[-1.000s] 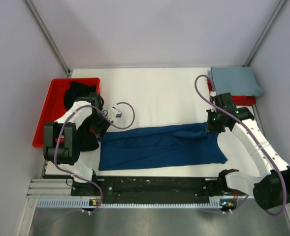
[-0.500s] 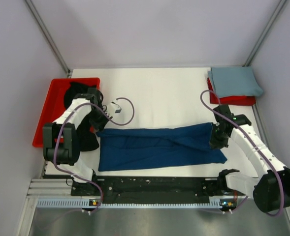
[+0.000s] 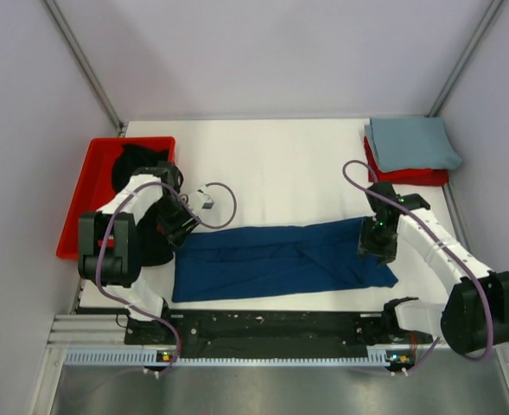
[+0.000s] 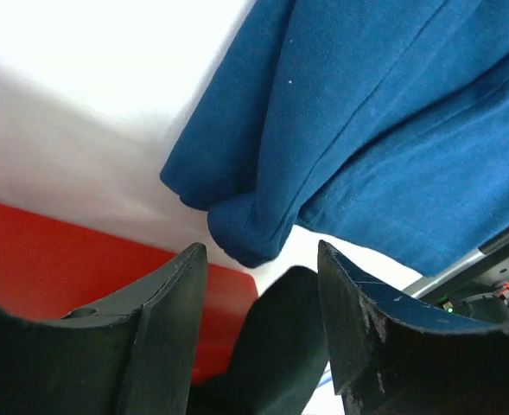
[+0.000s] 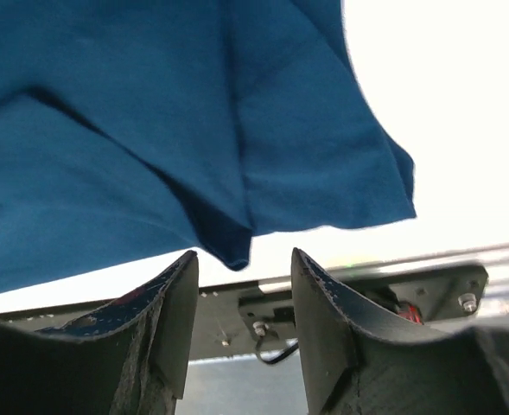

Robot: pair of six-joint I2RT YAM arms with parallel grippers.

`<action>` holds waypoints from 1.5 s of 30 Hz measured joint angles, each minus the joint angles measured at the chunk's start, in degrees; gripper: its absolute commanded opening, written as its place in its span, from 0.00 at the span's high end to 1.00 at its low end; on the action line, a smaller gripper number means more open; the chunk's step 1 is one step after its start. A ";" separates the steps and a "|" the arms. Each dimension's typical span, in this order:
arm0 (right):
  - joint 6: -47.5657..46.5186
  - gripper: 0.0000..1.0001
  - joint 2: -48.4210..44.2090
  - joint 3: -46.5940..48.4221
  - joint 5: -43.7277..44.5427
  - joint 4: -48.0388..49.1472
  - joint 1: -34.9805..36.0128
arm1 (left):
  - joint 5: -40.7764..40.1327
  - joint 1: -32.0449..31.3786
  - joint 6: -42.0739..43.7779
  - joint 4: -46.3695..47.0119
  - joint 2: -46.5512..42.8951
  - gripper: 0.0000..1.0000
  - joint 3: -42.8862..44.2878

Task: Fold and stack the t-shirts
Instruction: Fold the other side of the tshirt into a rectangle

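Navy t-shirt (image 3: 280, 259): clenched earlier, now dropped; left end effector (image 3: 178, 230) and right end effector (image 3: 377, 248) released at its ends; long creased folded band.

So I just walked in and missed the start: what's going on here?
Two robot arms are folding t-shirts. The navy shirt lies folded into a long band, with the left gripper and right gripper open at its ends, holding nothing. A pale grey-blue shirt sits folded at far right; a black shirt lies in the red tray on the left.
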 measured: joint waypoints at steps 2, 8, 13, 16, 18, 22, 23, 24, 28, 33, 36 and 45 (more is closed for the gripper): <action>-0.15 0.61 -0.52 1.18 -0.50 1.70 2.19 | 0.22 0.15 0.31 -1.90 0.00 0.45 1.60; -0.13 0.94 3.13 3.54 -2.29 12.59 9.70 | 3.98 -0.66 1.03 -5.75 -0.44 0.70 8.31; -0.83 1.00 13.03 3.69 -2.56 21.86 9.97 | 5.01 -3.85 0.00 -5.84 -0.52 0.70 7.67; -1.66 1.00 17.05 3.69 -3.45 26.47 10.08 | 4.76 -4.68 -1.46 -3.91 -0.35 0.73 6.29; -2.08 1.00 18.64 3.69 -4.02 28.79 10.34 | 3.39 -4.68 -2.51 -1.42 0.17 0.74 4.83; -2.56 1.00 18.97 2.51 -5.38 31.08 11.98 | -0.92 -4.66 -4.17 4.02 2.58 0.74 1.01; -2.64 1.00 18.60 1.68 -5.62 31.19 13.05 | -1.77 -4.66 -4.44 5.01 3.23 0.74 -0.09; -2.62 1.00 17.90 0.57 -5.90 31.15 14.43 | -2.51 -4.66 -4.59 5.88 3.69 0.74 -1.16; -1.01 1.00 13.90 -3.41 -7.30 29.79 21.09 | -3.93 -4.68 -5.03 7.23 4.13 0.74 -3.13; 2.34 1.00 13.03 -3.74 -8.13 27.82 27.52 | -4.35 -4.68 -5.40 7.63 4.13 0.74 -3.13; 3.74 1.00 13.03 -3.67 -9.53 27.10 31.15 | -4.59 -4.68 -5.42 7.69 4.11 0.74 -3.13; 0.76 1.00 13.18 4.22 -12.07 21.75 38.64 | -5.03 -4.68 -5.14 7.43 2.82 0.73 -3.13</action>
